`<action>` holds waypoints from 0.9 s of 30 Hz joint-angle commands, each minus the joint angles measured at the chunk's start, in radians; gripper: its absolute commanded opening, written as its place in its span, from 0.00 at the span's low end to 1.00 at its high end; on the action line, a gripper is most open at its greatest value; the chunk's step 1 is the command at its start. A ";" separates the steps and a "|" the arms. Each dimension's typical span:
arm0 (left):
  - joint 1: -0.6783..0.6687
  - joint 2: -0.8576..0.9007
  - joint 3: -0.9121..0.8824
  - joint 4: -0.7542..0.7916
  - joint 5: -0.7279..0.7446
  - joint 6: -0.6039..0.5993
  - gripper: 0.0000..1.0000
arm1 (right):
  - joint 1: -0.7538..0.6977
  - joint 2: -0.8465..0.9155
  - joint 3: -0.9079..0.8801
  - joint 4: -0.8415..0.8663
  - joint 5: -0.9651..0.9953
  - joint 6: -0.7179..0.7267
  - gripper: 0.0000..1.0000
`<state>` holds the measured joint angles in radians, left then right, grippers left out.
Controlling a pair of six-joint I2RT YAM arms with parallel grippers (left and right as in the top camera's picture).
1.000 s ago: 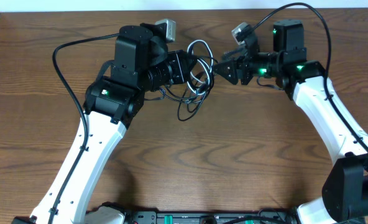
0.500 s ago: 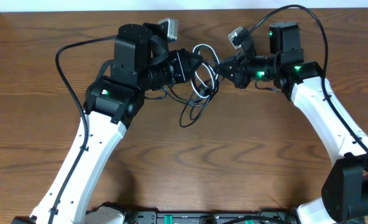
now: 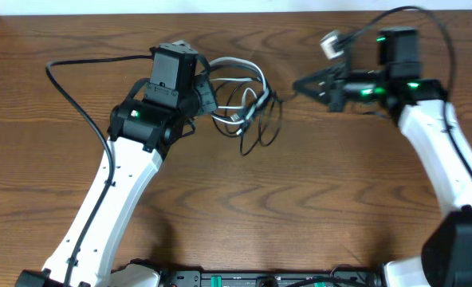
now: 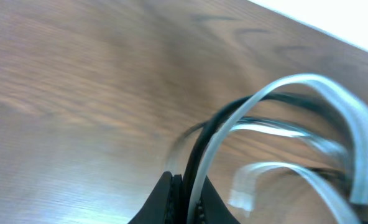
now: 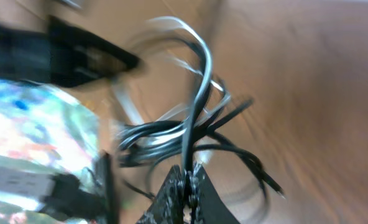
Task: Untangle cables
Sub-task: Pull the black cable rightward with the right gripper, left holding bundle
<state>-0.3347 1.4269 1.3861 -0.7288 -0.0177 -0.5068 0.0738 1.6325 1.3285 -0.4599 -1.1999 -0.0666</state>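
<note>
The cables [image 3: 250, 108] form a small tangle of thin black loops and one pale white cord, hanging between my two grippers above the table's far middle. My left gripper [image 3: 210, 97] sits at the tangle's left side. In the left wrist view it [image 4: 187, 191] is shut on a black cord and the white cord [image 4: 308, 84] side by side. My right gripper [image 3: 298, 83] is to the right of the tangle, a black strand running to its tip. Its jaws [image 5: 188, 175] are shut on that black cord [image 5: 199, 106] in the right wrist view.
The wooden table [image 3: 29, 175] ends at a pale strip along the far edge. The left arm's own thick wire [image 3: 72, 80] loops out to the left. The right arm's wire [image 3: 415, 12] arches over its wrist. The left arm [image 5: 78, 56] shows blurred beyond the tangle.
My right gripper closed on a black strand and drew away to the right. The left arm pulled back to the left, so the tangle now stretches out between them.
</note>
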 commanded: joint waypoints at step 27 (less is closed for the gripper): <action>0.027 0.048 0.011 0.386 0.662 0.036 0.08 | -0.112 -0.062 0.013 -0.335 0.602 0.075 0.63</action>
<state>-0.3145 1.4738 1.3861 -0.3611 0.5282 -0.4229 -0.0410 1.5681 1.3323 -0.8097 -0.3897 0.1295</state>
